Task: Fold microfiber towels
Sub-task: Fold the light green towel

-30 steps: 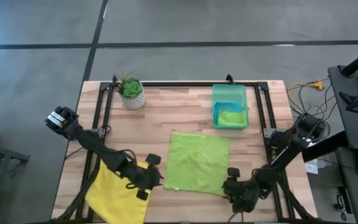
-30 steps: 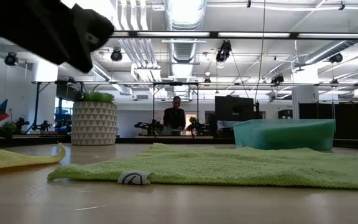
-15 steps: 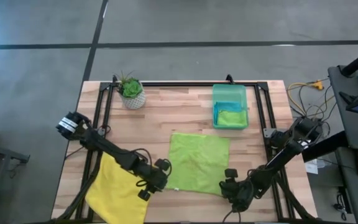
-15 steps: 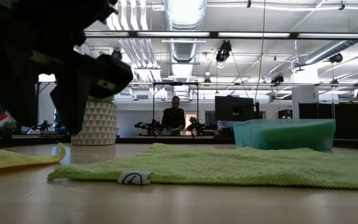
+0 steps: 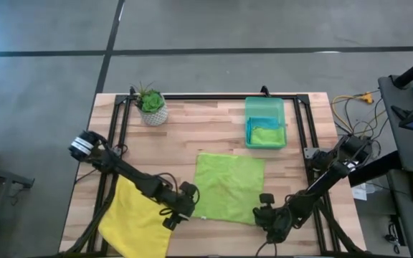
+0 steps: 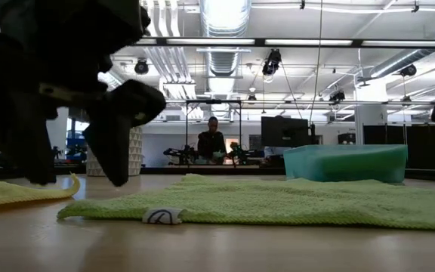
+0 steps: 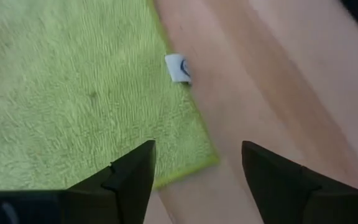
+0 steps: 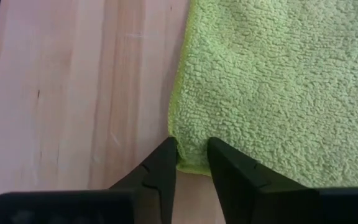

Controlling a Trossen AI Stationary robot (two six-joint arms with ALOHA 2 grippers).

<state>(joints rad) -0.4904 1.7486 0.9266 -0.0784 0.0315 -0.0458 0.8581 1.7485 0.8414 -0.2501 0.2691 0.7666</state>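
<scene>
From above, a lime green towel (image 5: 228, 188) lies flat mid-table (image 5: 192, 122); the left gripper (image 5: 183, 208) sits low at its near-left corner, the right gripper (image 5: 267, 215) at its near-right corner. A yellow towel (image 5: 136, 222) lies beside. The left wrist view shows spread fingers (image 7: 129, 180) over the corner. The right wrist view shows fingers (image 8: 160, 171) narrowly parted, straddling the towel's edge.

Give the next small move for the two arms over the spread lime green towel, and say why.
Probably lower both onto the near corners and pinch. The lime green towel lies flat and unfolded. The left end effector stands open around its near left corner, not gripping. The right end effector is narrowed at the other near corner, with towel edge between its fingers.
</scene>
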